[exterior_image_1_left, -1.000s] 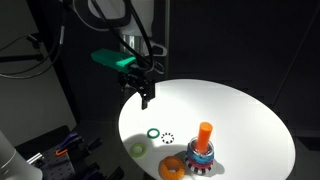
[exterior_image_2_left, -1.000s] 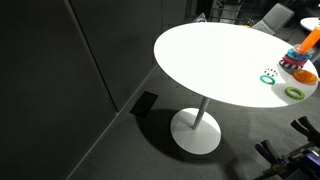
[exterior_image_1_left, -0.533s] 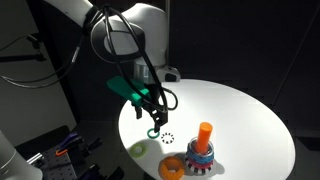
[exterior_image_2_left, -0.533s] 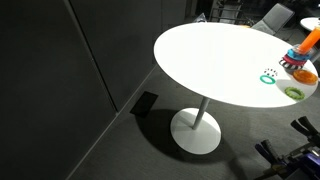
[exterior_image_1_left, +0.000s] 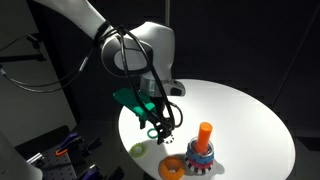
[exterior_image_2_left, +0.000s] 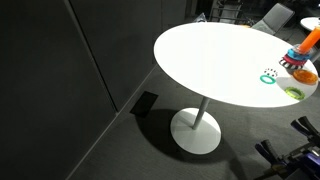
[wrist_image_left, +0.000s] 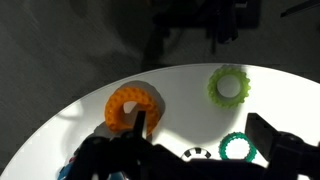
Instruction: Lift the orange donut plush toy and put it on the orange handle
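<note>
1. In an exterior view the peg (exterior_image_1_left: pixel 205 133) stands upright on its ring base (exterior_image_1_left: pixel 200 161), near the 6 o'clock edge of the table (exterior_image_1_left: pixel 250 120).
2. The donut plush toy (exterior_image_1_left: pixel 165 170) lies just beside this base, at its 8 o'clock.
3. In the wrist view a toothed ring (wrist_image_left: pixel 215 86) lies at 3 o'clock of the donut plush toy, and a thin ring (wrist_image_left: pixel 226 148) at 4 o'clock.

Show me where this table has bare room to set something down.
Bare: the broad table stretch behind the orange handle, out to the rim. Crowded: the edge strip where the orange donut plush toy and yellow-green ring lie, the tool close by.
</note>
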Motion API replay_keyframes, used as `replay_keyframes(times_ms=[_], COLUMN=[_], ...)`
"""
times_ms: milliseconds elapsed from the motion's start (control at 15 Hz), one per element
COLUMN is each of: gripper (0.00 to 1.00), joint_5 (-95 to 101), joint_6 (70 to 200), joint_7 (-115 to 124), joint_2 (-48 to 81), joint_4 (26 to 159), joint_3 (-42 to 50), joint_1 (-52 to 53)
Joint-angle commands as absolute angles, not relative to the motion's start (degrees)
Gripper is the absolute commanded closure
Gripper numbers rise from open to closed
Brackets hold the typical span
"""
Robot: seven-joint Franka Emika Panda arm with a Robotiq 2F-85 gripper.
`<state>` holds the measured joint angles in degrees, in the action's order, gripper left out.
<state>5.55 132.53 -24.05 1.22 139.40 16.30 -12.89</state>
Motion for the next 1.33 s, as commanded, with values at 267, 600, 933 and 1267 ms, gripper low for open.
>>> replay_keyframes(times_ms=[267, 600, 933, 1267], gripper=[0.0, 0.0, 0.0, 0.0], joint_5=[5.9, 5.8, 4.4, 2.5], joint_6=[135.4, 141.9, 145.0, 148.7], joint_7=[-21.7, -20.0, -21.4, -23.4], joint_2=[2.8, 6.0, 10.8, 14.7], joint_4=[139.3, 139.4, 138.5, 137.9], joint_3=[15.7, 15.6, 15.3, 14.1], joint_1=[-13.8, -14.0, -15.1, -17.1])
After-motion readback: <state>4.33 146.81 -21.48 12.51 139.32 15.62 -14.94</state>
